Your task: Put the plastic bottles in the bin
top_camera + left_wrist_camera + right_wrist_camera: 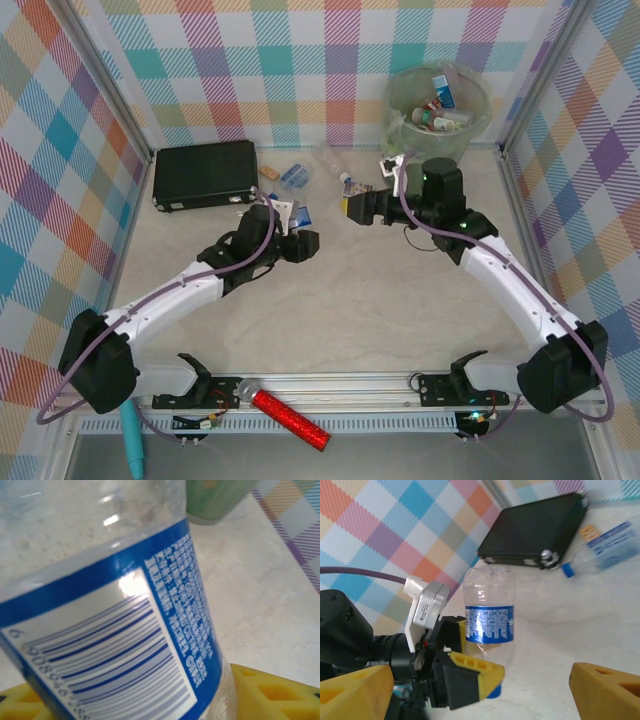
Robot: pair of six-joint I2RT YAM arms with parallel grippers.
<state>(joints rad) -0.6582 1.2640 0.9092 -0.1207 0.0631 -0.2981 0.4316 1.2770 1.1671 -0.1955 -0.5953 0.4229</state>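
A clear plastic bottle [115, 605] with a blue label is held cap-down, well above the table, by my left gripper [145, 702], whose yellow fingers [272, 690] are shut on it. The same bottle [489, 615] and left gripper [465, 672] appear ahead of my right gripper [480, 682], which stands open with nothing between its fingers [607, 692]. From above, the left gripper [298, 232] and its bottle [296, 213] are at table centre, the right gripper [352, 208] just to their right. The bin [440, 100], back right, holds several bottles.
A flat black case [205, 175] lies back left. Beside it are a small orange box [268, 172] and loose bottles [295, 177] [352, 184] [328, 155]. A red glittery cylinder [290, 418] rests on the front rail. Checked walls enclose the table.
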